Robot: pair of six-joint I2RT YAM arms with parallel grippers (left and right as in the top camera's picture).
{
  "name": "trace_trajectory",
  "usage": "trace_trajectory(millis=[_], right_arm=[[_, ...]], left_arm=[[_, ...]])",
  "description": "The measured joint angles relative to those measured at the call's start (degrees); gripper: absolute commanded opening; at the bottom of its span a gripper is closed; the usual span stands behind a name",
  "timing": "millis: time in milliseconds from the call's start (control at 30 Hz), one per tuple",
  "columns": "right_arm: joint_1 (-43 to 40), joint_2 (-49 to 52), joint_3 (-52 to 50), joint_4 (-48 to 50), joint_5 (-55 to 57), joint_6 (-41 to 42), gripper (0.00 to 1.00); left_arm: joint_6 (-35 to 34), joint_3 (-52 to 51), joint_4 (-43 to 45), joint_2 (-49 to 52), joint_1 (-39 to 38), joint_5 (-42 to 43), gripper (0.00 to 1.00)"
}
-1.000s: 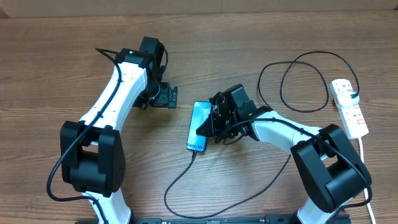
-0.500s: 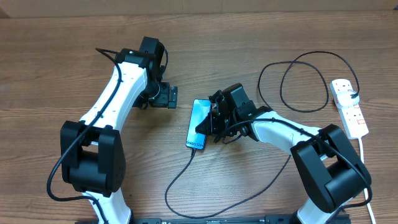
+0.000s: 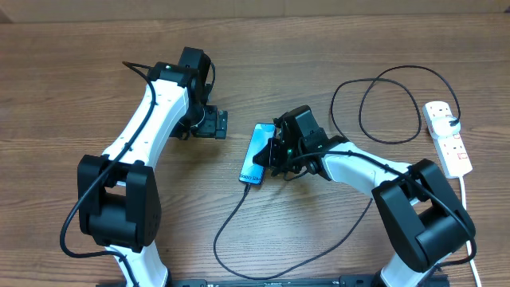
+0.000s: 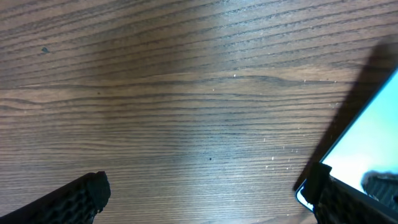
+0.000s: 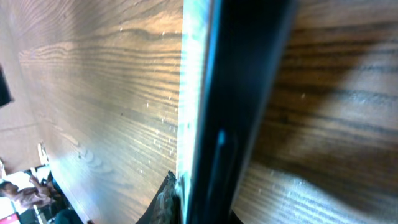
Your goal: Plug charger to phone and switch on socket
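Note:
The phone [image 3: 256, 151] lies at mid-table with its light-blue screen up, its right edge tipped up a little. My right gripper [image 3: 273, 153] is shut on that right edge. In the right wrist view the phone [image 5: 242, 93] stands edge-on between the right gripper [image 5: 200, 205] fingers. The charger [image 3: 233, 214] cable runs from the phone's bottom end, loops round the front and back right, and ends at a black plug [image 3: 454, 121] in the socket [image 3: 448, 139]. My left gripper [image 3: 217, 124] hangs open just left of the phone, and the left gripper [image 4: 205, 202] has bare wood between its fingers.
The socket's white cord [image 3: 467, 209] trails down the right edge toward the front. Loops of black cable [image 3: 360, 112] lie between the right arm and the socket. The phone's corner [image 4: 373, 143] shows beside the left gripper's right finger.
The phone has shifted slightly up and to the right in the right gripper's hold. The left arm has not moved.

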Motion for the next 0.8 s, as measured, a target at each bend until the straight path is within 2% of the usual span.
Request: trace_trajectory(millis=[200,400,700,800], right_arm=[[-0.5,2.7,0.9,2.5,-0.8,1.2,0.09],[-0.5,3.8,0.8,2.0,0.4,0.7,0.32],[-0.5,3.6,1.2,2.6,-0.2,0.4,0.46],[-0.5,3.5,1.3,2.8,-0.6,0.2,0.62]], left_arm=[[0.0,0.0,0.0,0.0,0.0,0.0,1.0],[0.0,0.0,0.0,0.0,0.0,0.0,1.0],[0.0,0.0,0.0,0.0,0.0,0.0,1.0],[0.0,0.0,0.0,0.0,0.0,0.0,1.0]])
